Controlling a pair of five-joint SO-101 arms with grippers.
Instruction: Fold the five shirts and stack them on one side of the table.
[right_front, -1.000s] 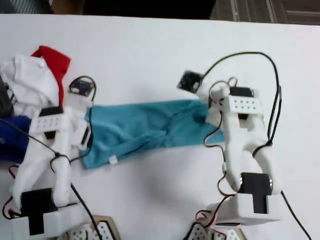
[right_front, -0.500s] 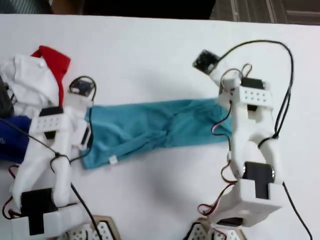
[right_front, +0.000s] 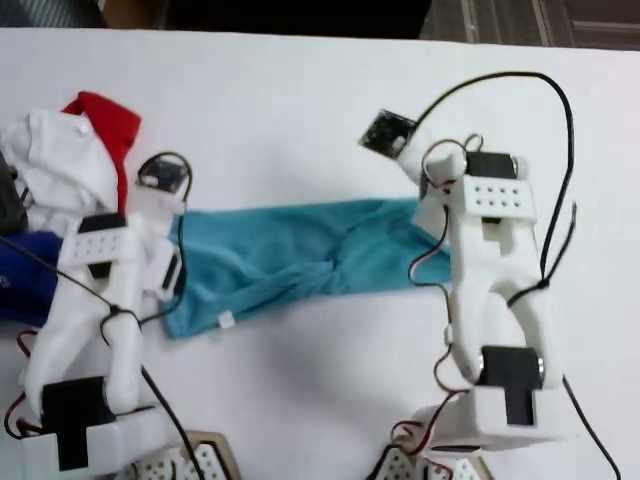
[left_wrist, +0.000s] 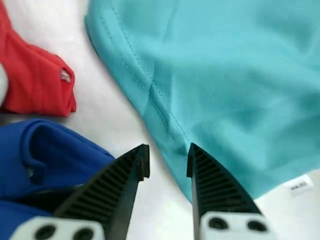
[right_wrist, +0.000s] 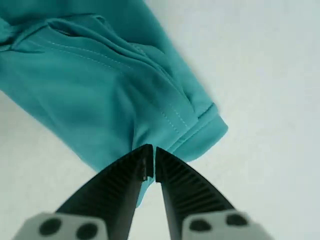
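The teal shirt (right_front: 300, 255) lies stretched on the worktop (right_front: 300, 100) between both tools. The left tool (left_wrist: 166, 160), narrowly open, stands over one hem; the right tool (right_wrist: 152, 162) is over the opposite end.

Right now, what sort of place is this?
Probably a lab bench for robot cloth-folding trials: a white table, a left arm and right arm with exposed wiring, a teal shirt spread between them, more shirts heaped at one edge.

White table (right_front: 300, 90); beyond it, dark, perhaps tiled floor (right_front: 520, 20).
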